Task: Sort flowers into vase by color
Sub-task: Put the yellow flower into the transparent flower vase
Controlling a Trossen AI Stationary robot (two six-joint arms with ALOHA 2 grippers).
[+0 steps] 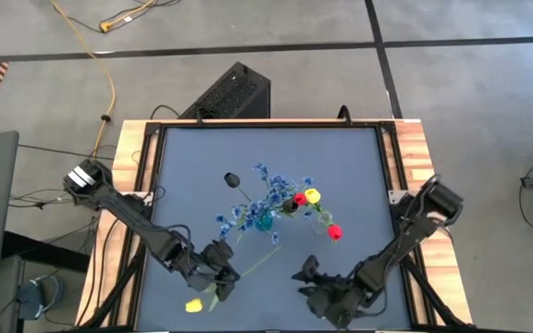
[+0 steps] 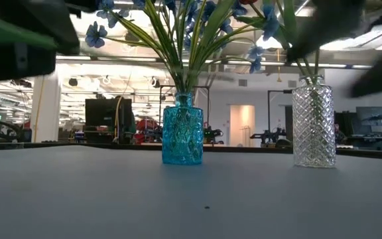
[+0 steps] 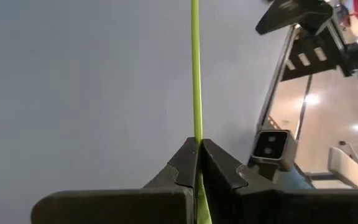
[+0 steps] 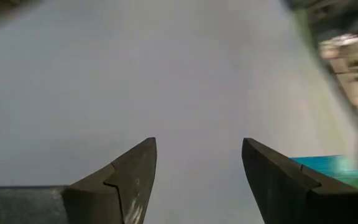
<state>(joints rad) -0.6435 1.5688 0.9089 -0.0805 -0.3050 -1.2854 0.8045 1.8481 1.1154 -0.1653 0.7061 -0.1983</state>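
Now the left gripper (image 3: pixel 199 163), clenched on the yellow tulip's stem (image 3: pixel 195 74), should hand the flower, its bloom (image 1: pixel 193 304) trailing behind it, to the right gripper; the right gripper (image 4: pixel 199 180) moves in open.

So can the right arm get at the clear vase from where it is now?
Probably yes: the right gripper is open and empty, and bare mat lies between it and the clear vase, though the red tulip leans out overhead.
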